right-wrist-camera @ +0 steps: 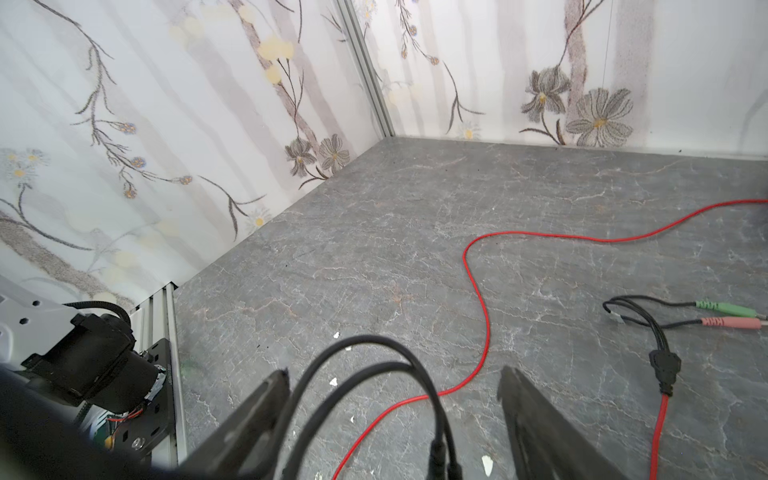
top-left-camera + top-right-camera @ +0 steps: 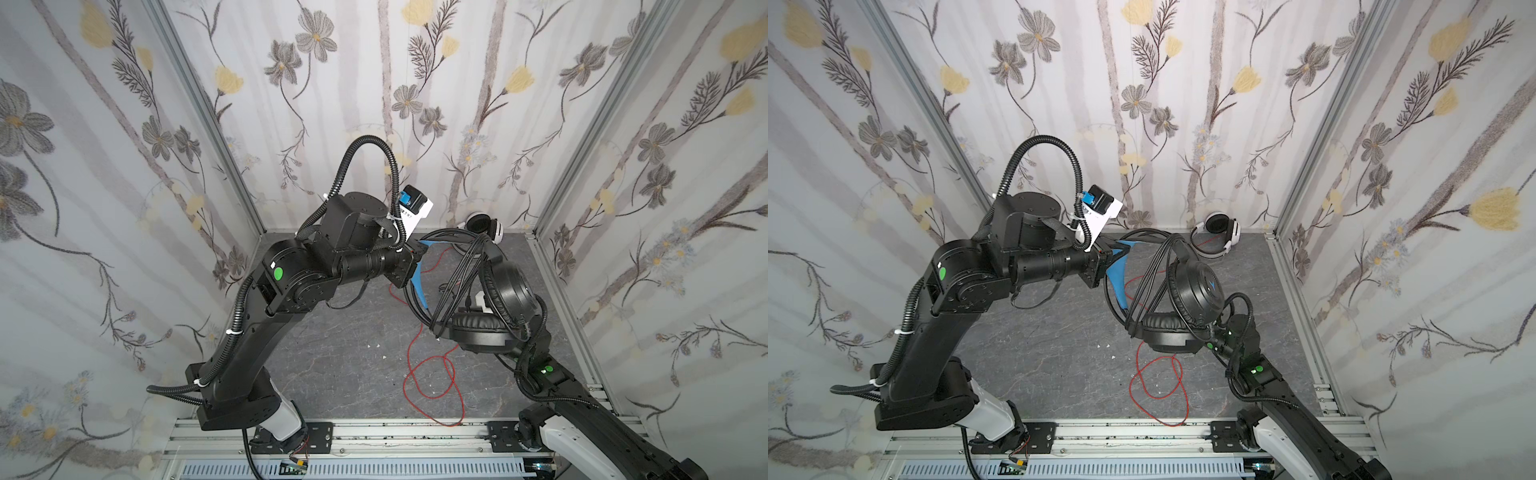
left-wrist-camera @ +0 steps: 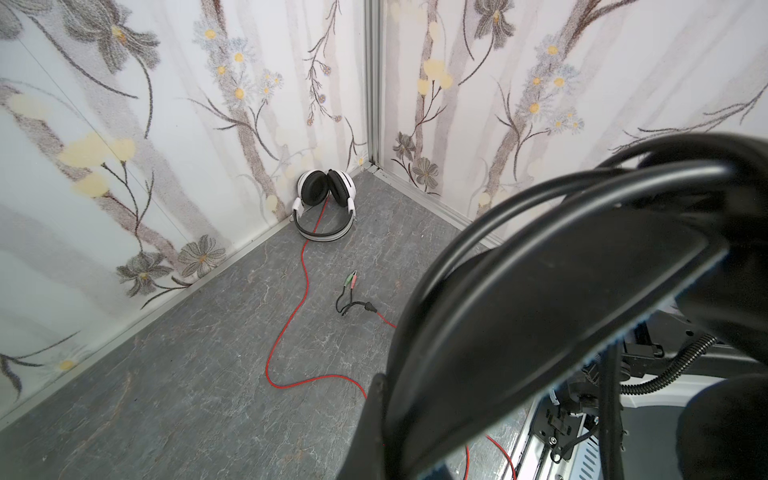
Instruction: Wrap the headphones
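Observation:
The black headphones [image 2: 509, 291] [image 2: 1196, 291] hang in the air right of centre, earcups down, blue inner headband showing. Their black cable [image 2: 461, 274] [image 2: 1150, 274] is looped over the headband in several strands. My left gripper [image 2: 419, 253] [image 2: 1117, 251] [image 3: 386, 436] is shut on the headband. My right gripper [image 1: 395, 374] is hidden behind the earcups in both top views. In the right wrist view it stands open with black cable loops [image 1: 374, 345] passing loosely between its fingers. The white headphones [image 2: 484, 226] [image 2: 1219, 228] [image 3: 326, 195] lean in the back right corner.
The red cable [image 2: 428, 374] [image 2: 1158, 386] [image 3: 291, 324] [image 1: 478, 282] snakes over the grey floor [image 2: 332, 353] to the front rail [image 2: 395, 432]. Its green and pink plugs [image 3: 351, 280] [image 1: 723, 313] lie on the floor. Flowered walls close in three sides.

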Available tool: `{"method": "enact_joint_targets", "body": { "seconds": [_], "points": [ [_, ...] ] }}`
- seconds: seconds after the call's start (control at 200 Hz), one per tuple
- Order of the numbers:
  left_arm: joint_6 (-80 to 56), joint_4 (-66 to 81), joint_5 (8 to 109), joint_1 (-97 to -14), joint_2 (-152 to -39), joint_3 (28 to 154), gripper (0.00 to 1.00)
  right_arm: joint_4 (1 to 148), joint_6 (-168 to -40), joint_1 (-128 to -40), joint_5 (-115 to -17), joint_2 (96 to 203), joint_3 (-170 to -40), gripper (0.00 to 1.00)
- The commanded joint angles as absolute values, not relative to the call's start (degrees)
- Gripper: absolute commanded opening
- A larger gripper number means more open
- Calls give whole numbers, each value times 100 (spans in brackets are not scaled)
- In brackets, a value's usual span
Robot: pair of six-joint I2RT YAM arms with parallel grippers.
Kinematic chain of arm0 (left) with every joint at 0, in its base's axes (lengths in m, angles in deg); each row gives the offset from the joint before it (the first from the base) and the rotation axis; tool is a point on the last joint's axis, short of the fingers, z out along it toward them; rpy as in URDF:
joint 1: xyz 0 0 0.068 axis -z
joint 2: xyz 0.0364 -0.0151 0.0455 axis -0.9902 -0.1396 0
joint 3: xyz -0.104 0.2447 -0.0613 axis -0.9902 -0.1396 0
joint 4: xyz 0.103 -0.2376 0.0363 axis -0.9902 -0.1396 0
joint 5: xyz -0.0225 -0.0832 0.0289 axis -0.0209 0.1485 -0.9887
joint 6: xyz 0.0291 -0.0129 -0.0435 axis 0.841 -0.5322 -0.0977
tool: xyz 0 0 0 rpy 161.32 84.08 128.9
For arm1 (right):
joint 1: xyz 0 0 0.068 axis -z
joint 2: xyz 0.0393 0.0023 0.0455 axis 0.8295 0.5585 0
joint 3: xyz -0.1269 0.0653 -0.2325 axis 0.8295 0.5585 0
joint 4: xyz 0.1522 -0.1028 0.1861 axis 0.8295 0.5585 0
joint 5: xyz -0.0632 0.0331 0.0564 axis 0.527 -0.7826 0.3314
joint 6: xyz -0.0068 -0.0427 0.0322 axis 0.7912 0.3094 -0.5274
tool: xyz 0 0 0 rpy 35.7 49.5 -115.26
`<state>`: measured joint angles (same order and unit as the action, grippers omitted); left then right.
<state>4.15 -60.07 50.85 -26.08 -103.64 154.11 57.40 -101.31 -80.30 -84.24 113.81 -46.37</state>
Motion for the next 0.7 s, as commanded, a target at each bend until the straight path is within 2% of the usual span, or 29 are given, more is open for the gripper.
{"method": "enact_joint_targets", "body": {
  "seconds": [0.0,0.245,0.47,0.694],
  "points": [
    [203,-5438,5065,-2617,-10274,15388,0,5583,-10222,-8028,-8177,11403,-4574,79],
    [117,-5199,5030,-2634,-10087,15116,0,5554,-10212,-8030,-8046,11438,-4411,77],
    [60,-5070,5029,-2643,-9931,14924,0,5426,-10184,-8030,-8093,11571,-4387,69],
    [25,-5035,5047,-2660,-9874,14849,0,5002,-10194,-8038,-8280,12073,-4552,69]
  ]
}}
